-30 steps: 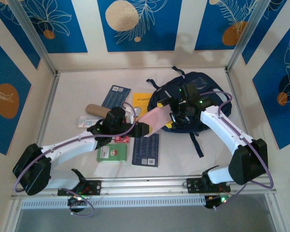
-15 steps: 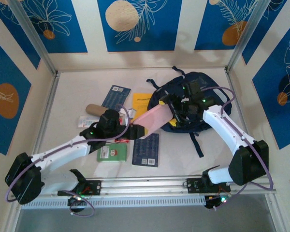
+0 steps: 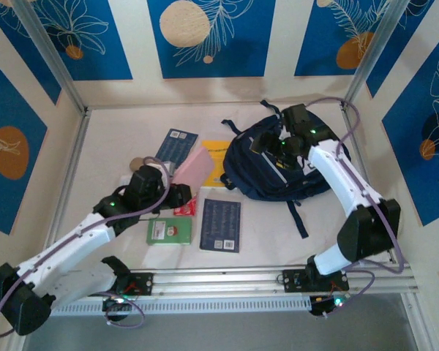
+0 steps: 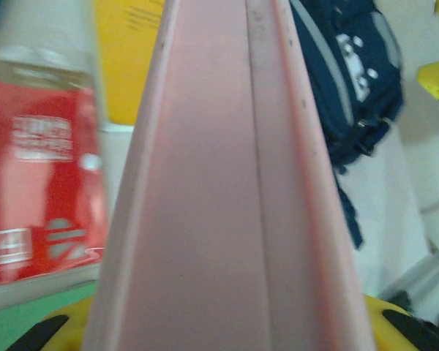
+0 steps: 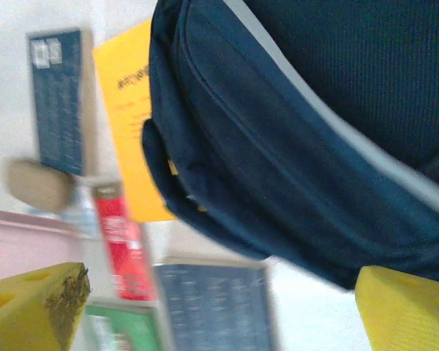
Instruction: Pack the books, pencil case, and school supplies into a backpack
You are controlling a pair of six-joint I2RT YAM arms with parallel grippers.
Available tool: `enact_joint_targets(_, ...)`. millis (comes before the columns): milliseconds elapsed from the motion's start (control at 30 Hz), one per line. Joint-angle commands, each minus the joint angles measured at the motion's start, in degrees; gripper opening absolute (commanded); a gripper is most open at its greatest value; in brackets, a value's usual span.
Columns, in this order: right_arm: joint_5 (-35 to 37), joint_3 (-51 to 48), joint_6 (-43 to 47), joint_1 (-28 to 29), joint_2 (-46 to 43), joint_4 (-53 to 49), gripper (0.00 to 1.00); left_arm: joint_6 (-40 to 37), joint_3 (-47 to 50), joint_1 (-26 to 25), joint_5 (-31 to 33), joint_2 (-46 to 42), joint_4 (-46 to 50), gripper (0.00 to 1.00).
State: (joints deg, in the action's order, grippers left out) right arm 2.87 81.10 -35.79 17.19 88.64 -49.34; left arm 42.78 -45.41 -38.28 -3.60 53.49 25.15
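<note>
Packing is barely beginning, judging by the flat yellow-orange book (image 3: 218,157), two navy printed books (image 3: 177,145) (image 3: 221,224), red packet (image 3: 184,208) and green box (image 3: 168,231) all lying on the white desk (image 3: 117,139) beside the large navy fabric backpack (image 3: 278,175). The left fingers (image 4: 72,327) are clamping a flat pink pencil case (image 3: 195,168) above the desk, left of the backpack. Its long axis is running near-left to far-right, with the free end pointing toward the backpack, while the right fingers (image 5: 36,303) are hovering wide apart and empty over it.

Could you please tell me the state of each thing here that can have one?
Left gripper: jaws shut on the pencil case.
Right gripper: jaws open, empty.
Pencil case: held, tilted.
Backpack: lying on the table; open or zipped, cannot tell.
Books: flat on the table, unpacked.
Green box: flat, unpacked.
</note>
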Motion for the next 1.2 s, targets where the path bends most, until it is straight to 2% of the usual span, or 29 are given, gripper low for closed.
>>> enact_joint_targets(0, 8.09, 2.52, 18.61, 4.03, 5.37, -3.57, 0.91, -4.24, -4.39, 0.99, 9.91, -3.57, 11.78, 0.23)
enact_joint_targets(133, 8.85, 2.74, 25.94, 7.52, 9.00, -0.45, 0.88, -4.86, -4.56, 1.51, 10.72, -5.41, 13.24, 0.24)
enact_joint_targets(467, 14.36, 7.40, 26.93, 9.70, 19.06, -2.77, 0.77, -4.00, -2.54, 1.81, 8.96, -7.62, 13.70, 0.24)
enact_joint_targets(600, 13.52, 8.85, 26.09, 9.85, 21.99, -3.46, 0.64, -3.98, -1.83, 1.94, 7.90, -8.97, 13.64, 0.24)
enact_joint_targets(700, 13.74, 9.65, 25.75, 10.11, 23.54, -3.39, 0.59, -4.20, -1.54, 2.04, 6.96, -9.34, 13.35, 0.24)
enact_joint_targets(867, 14.10, 11.42, 25.02, 9.97, 25.92, -3.81, 0.38, -3.88, -0.83, 2.04, 5.90, -9.89, 12.40, 0.24)
enact_joint_targets(1033, 14.51, 11.44, 24.57, 9.98, 24.14, -3.57, 0.01, -4.09, -0.99, 2.00, 5.45, -10.21, 12.18, 0.24)
enact_joint_targets(1167, 14.11, 9.35, 23.95, 9.89, 19.29, -1.64, 0.00, -4.78, -1.08, 2.01, 5.09, -10.47, 11.77, 0.24)
